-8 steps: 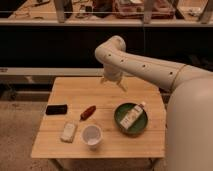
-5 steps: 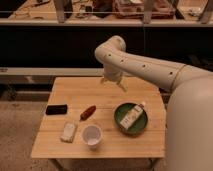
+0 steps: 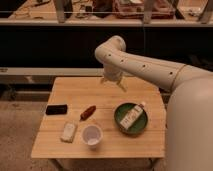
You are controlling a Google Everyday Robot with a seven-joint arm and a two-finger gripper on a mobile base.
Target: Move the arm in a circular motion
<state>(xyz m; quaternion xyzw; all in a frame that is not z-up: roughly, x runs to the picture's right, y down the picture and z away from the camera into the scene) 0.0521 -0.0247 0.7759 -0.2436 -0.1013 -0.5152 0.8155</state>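
The arm (image 3: 145,67) is cream-white, thick and tubular with small dark holes. It reaches from the lower right up to an elbow near the top middle, then bends down. Its small pronged gripper (image 3: 113,82) hangs above the far edge of the wooden table (image 3: 100,145), touching nothing and holding nothing.
On the table lie a black phone-like slab (image 3: 56,109), a red-brown oblong item (image 3: 88,112), a pale packet (image 3: 68,132), a white cup (image 3: 92,135) and a green bowl (image 3: 121,111) holding a small bottle (image 3: 132,116). A dark counter front (image 3: 50,47) runs behind.
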